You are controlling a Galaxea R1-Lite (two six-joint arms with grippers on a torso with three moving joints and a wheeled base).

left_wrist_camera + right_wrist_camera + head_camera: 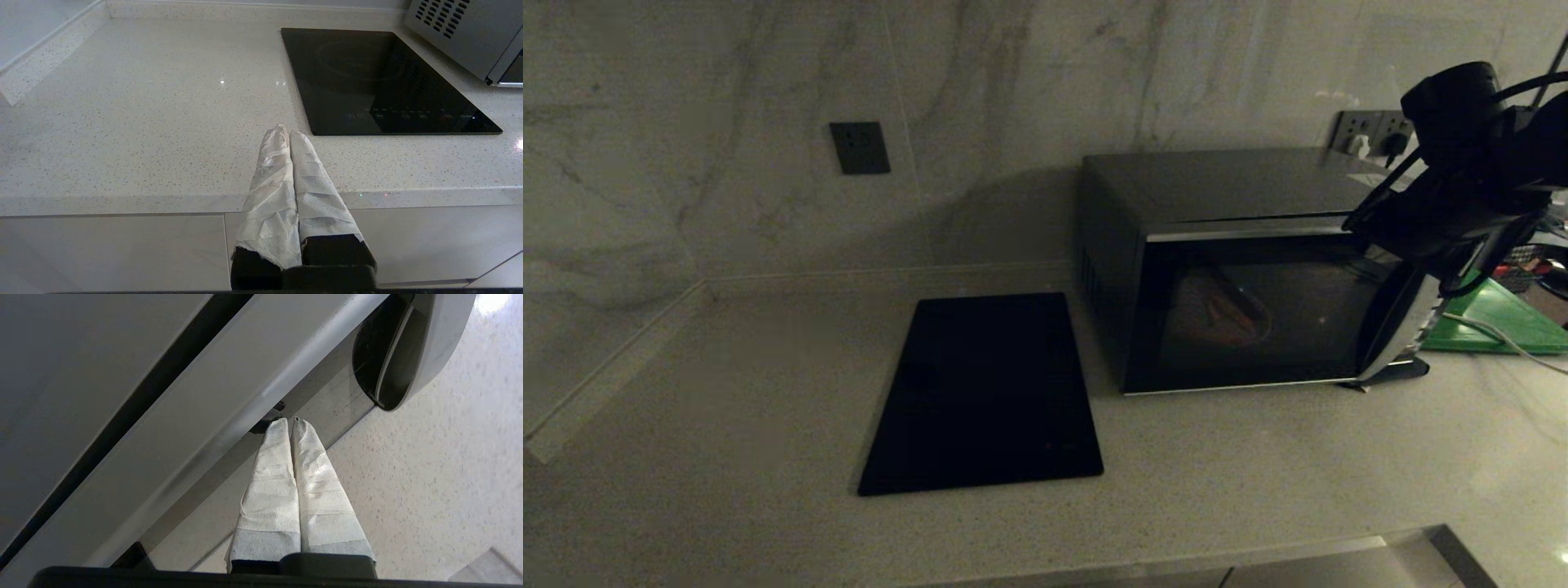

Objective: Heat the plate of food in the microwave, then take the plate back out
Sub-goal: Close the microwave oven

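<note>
The microwave (1217, 196) stands on the counter at the back right with its dark glass door slightly ajar. Behind the glass, the plate of food (1223, 314) shows dimly, with orange sticks on it. My right arm (1462, 196) hangs over the microwave's right front corner and hides its button panel. My right gripper (289, 421) is shut and holds nothing. Its white-wrapped tips point down, close to the microwave's front (122, 375) beside the curved silver strip (425, 347). My left gripper (284, 130) is shut and empty, and hovers at the counter's front edge, left of the microwave (461, 32).
A flat black cooktop (988, 392) lies on the counter left of the microwave; it also appears in the left wrist view (384, 81). A green board (1503, 318) and a white cable lie to the microwave's right. Wall sockets (1372, 131) sit behind it.
</note>
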